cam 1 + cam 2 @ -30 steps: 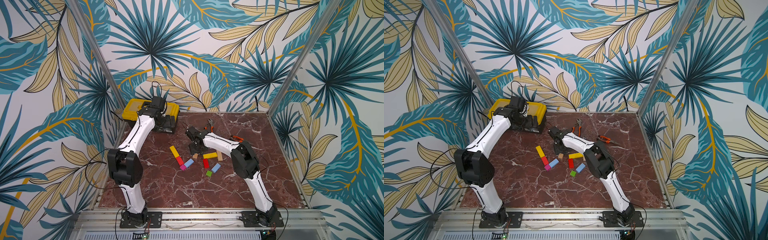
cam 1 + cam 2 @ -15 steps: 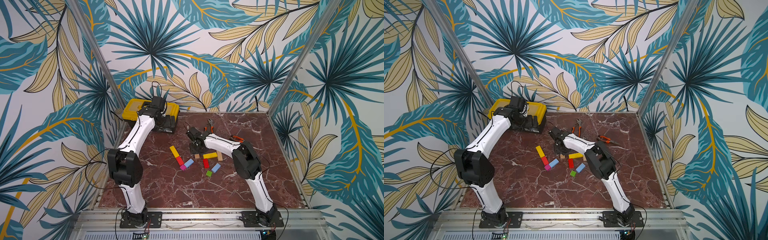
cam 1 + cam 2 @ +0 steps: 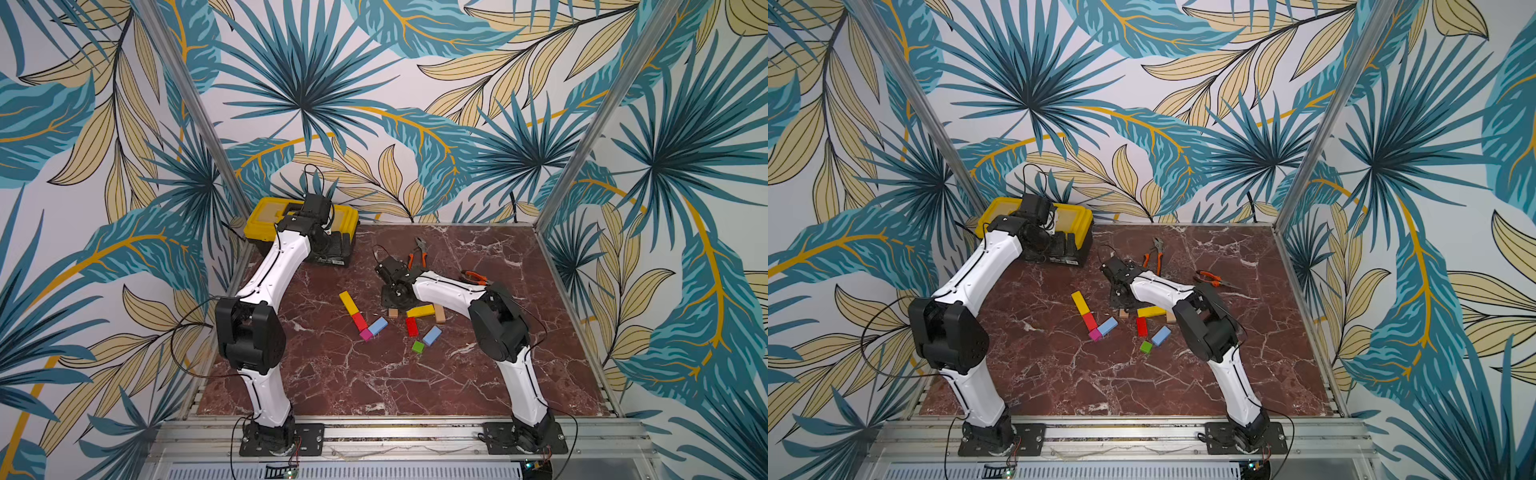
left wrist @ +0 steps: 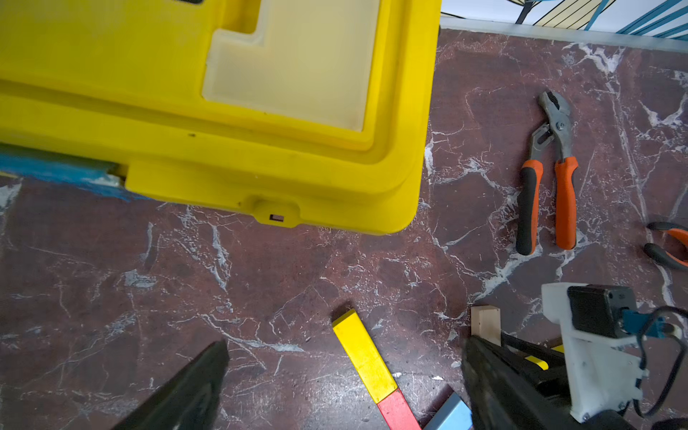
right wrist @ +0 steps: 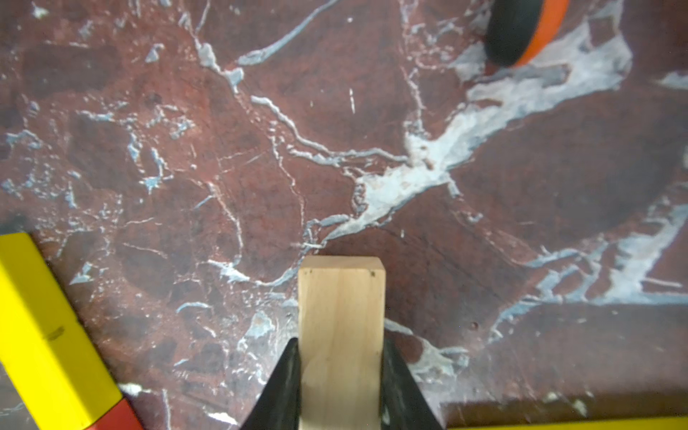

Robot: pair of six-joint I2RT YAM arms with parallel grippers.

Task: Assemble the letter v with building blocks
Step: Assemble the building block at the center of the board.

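So the right gripper (image 5: 340, 348) is clamped onto a plain-wood bar (image 5: 340, 298) down at the marble table (image 3: 332, 374) (can't tell if it's lifted). The left gripper (image 4: 346, 346) is spread wide, holding nothing, by the yellow toolbox (image 4: 223, 111). Mid-table, the half-built V: yellow bar (image 3: 348, 302), red block (image 3: 359, 321), magenta cube (image 3: 365, 335), light-blue block (image 3: 377, 326).

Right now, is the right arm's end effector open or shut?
Shut: the right end effector clamps the plain-wood bar, black fingers pressed against both its sides.
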